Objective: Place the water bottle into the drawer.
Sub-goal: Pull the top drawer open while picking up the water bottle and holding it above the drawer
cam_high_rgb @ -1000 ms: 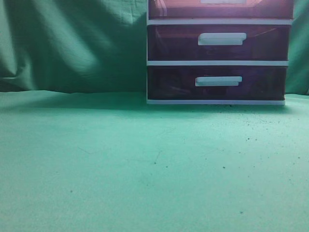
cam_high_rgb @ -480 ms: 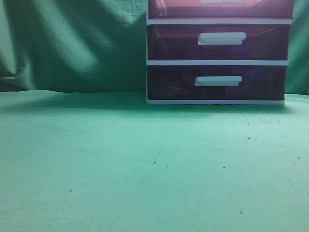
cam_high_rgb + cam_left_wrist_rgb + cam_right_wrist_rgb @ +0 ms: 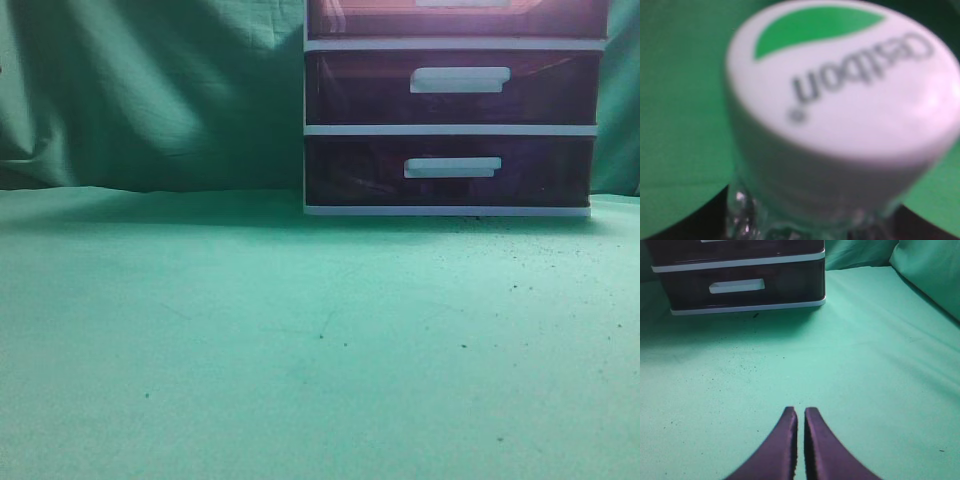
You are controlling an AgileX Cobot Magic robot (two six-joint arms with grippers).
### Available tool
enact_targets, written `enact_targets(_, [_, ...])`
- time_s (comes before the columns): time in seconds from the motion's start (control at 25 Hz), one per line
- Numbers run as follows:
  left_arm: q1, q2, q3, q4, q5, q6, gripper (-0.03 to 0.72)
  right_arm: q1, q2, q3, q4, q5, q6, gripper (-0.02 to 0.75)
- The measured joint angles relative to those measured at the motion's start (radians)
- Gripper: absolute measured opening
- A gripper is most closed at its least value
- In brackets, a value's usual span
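Note:
The water bottle (image 3: 840,115) fills the left wrist view: a white cap with a green leaf mark and grey lettering, with the clear neck below it. It sits between my left gripper's jaws, whose dark edges show at the bottom corners. The bottle and left gripper are out of the exterior view. The drawer (image 3: 455,20) is the top one of the white-framed unit; only its lower strip shows at the top edge. My right gripper (image 3: 800,412) is shut and empty, low over the green cloth, well in front of the unit (image 3: 740,305).
Two lower purple-brown drawers with white bar handles (image 3: 458,80) (image 3: 452,168) are closed. The unit stands at the back right on a green cloth (image 3: 300,330). Green drapes hang behind it, and a fold of cloth (image 3: 930,275) rises at the right.

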Motion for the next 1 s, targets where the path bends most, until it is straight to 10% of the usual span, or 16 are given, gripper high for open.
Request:
enact_targets(0.36, [-0.061, -0.316, -0.117, 0.558, 0.373, -0.46, 0.297, 0.0, 0.0, 0.0, 0.0, 0.0, 0.0, 0.0])
enact_targets(0.76, [-0.422, -0.552, -0.302, 0.564, 0.823, -0.484, 0.297, 0.0, 0.0, -0.003, 0.029, -0.54, 0.106, 0.0])
enact_targets(1.0, [-0.587, -0.56, -0.315, 0.548, 0.936, -0.485, 0.297, 0.0, 0.133, -0.291, 0.001, -0.416, 0.057, 0.05])
